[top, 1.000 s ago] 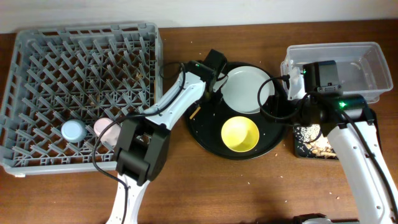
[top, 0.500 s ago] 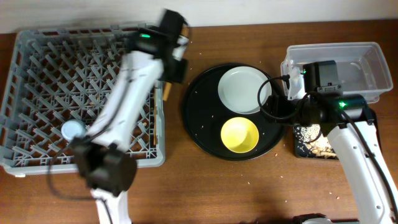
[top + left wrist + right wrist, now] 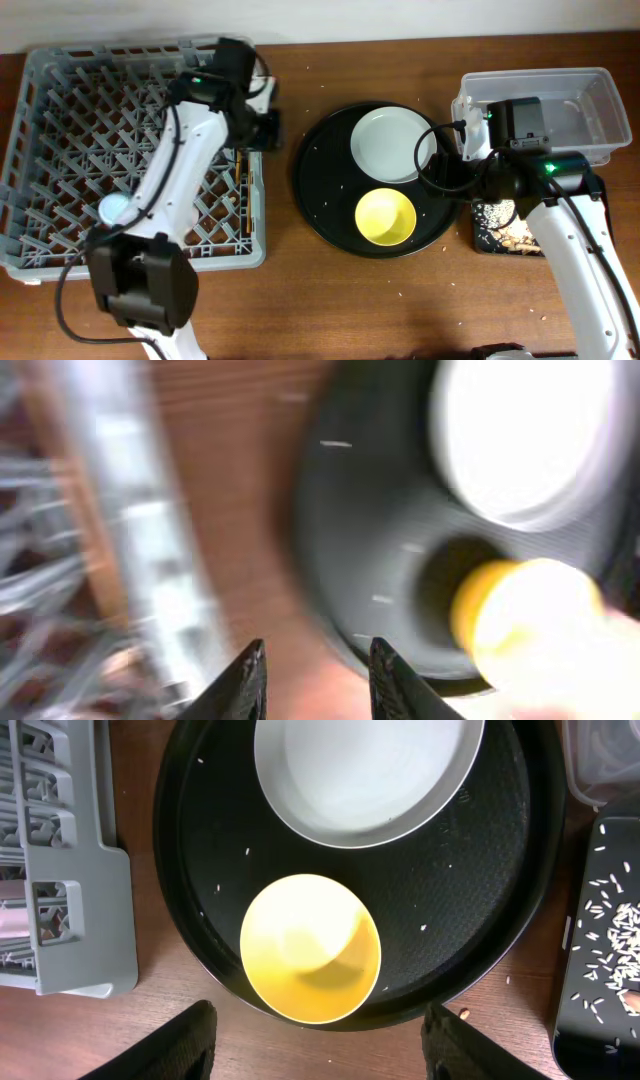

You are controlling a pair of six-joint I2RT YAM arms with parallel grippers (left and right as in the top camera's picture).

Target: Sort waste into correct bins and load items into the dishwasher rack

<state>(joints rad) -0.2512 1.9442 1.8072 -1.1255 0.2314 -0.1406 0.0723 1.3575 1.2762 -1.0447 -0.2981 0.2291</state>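
Observation:
My left gripper (image 3: 267,126) hovers over the right rim of the grey dishwasher rack (image 3: 60,100), open and empty; its view (image 3: 315,650) is motion-blurred. The thin wooden chopsticks (image 3: 241,190) lie in the rack along its right side. The light-blue cup (image 3: 118,208) sits in the rack; a pink cup edge (image 3: 14,916) shows there too. The yellow bowl (image 3: 386,216) and the pale plate (image 3: 393,143) rest on the round black tray (image 3: 325,195). My right gripper (image 3: 318,1022) is wide open, high above the bowl (image 3: 310,948) and plate (image 3: 368,770).
The clear tub (image 3: 592,108) stands at the back right, partly hidden by my right arm. The shallow black tray (image 3: 480,238) beside it holds crumbs (image 3: 515,235). A few white crumbs dot the round tray (image 3: 480,890). No paper or wrapper shows.
My left arm swung from the round tray left to the rack with the chopsticks. They now lie in the rack and the gripper is open. The right arm has not moved.

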